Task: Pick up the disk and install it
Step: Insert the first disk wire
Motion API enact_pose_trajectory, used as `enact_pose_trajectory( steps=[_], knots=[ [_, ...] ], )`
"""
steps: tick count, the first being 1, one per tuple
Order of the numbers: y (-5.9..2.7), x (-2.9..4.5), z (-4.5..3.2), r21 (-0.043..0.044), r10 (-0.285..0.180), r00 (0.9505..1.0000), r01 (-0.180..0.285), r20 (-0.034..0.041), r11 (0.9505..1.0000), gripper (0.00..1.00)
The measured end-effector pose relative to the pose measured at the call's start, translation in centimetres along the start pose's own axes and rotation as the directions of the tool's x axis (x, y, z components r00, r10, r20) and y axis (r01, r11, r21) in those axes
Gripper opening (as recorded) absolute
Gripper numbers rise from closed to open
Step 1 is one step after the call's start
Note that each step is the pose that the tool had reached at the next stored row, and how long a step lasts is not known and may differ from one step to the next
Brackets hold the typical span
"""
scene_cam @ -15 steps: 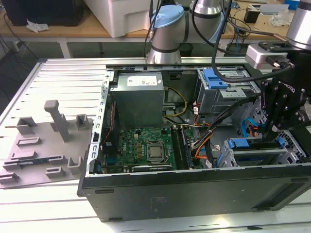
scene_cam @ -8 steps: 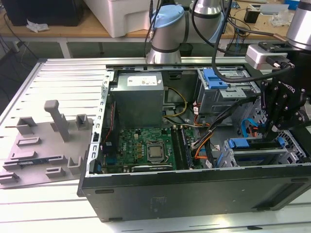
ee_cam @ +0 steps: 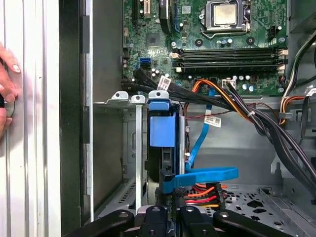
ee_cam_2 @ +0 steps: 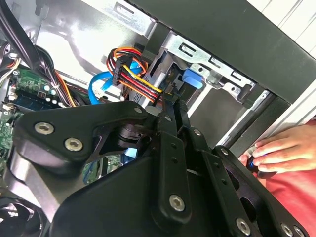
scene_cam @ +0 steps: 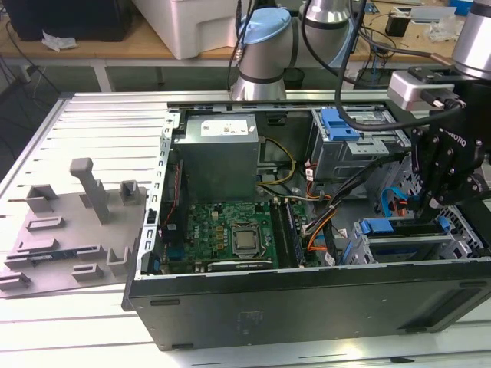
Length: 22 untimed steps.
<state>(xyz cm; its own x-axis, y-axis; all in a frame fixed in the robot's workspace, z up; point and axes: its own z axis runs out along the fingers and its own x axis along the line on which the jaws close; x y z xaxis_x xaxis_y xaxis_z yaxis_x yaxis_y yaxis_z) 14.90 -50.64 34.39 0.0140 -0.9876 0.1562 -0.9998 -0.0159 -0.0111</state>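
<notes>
Inside the open computer case (scene_cam: pixel 307 307), at its corner farthest from the power supply (scene_cam: pixel 219 149), I see the gripper (scene_cam: pixel 430 201) hanging above the lower drive bay (ee_cam: pixel 126 148). The disk (ee_cam: pixel 162 129) stands on edge in that bay, and in the first wrist view I have its blue rail facing me, with the bay's metal tabs at its far end. In the second wrist view the gripper's fingers (ee_cam_2: pixel 168 126) are drawn together with barely a gap. Their tips sit at the disk's near end, and I cannot tell whether they pinch anything there. A loop of blue data cable (ee_cam: pixel 205 176) juts sideways from that end. Just beside it, a bundle of orange, red and yellow power wires (ee_cam: pixel 200 194) runs into a black connector. The blue data cable (ee_cam: pixel 201 140) climbs from the same spot towards the motherboard (ee_cam: pixel 197 29), which covers the case floor beyond the bay. At the case's back wall, next to the power supply, the upper drive cage carries a blue bracket (scene_cam: pixel 341 123). Outside the case, past the wall next to the bay, a person's hand (ee_cam: pixel 6 89) rests on the ribbed aluminium table (scene_cam: pixel 100 130), fingers on a small dark object I cannot identify. On the opposite side of the case, a grey moulded fixture plate (scene_cam: pixel 69 222) lies on the same table.
</notes>
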Motion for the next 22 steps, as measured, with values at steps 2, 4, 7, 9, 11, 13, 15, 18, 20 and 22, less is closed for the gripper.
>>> enact_pose_trajectory(
  steps=[2, 4, 7, 9, 11, 13, 15, 18, 20, 22],
  knots=[
    [0.10, 0.00, 0.00, 0.0012, -0.008, 1.0000, 0.008, 0.0001, 1.0000, 0.17],
    [0.10, 0.00, 0.00, 0.0015, -0.010, 1.0000, 0.010, -0.0001, 1.0000, 0.17],
    [0.11, -0.01, 0.02, 0.0017, -0.011, 0.9999, 0.011, -0.0002, 0.9999, 0.17],
    [0.11, 0.00, 0.04, 0.0017, -0.011, 0.9999, 0.011, -0.0001, 0.9999, 0.17],
    [0.02, -0.01, 0.05, 0.0019, -0.012, 0.9999, 0.012, 0.0001, 0.9999, 0.17],
    [-0.03, 0.00, 0.05, 0.0020, -0.013, 0.9999, 0.013, -0.0003, 0.9999, 0.17],
    [-0.05, 0.00, 0.06, 0.0025, -0.016, 0.9999, 0.016, -0.0005, 0.9999, 0.17],
    [-0.05, -0.01, 0.09, 0.0028, -0.018, 0.9998, 0.018, -0.0008, 0.9998, 0.17],
    [-0.02, -0.01, 0.10, 0.0031, -0.020, 0.9998, 0.020, -0.0010, 0.9998, 0.17],
    [0.01, 0.00, 0.11, 0.0033, -0.021, 0.9998, 0.021, -0.0011, 0.9998, 0.17]
  ],
)
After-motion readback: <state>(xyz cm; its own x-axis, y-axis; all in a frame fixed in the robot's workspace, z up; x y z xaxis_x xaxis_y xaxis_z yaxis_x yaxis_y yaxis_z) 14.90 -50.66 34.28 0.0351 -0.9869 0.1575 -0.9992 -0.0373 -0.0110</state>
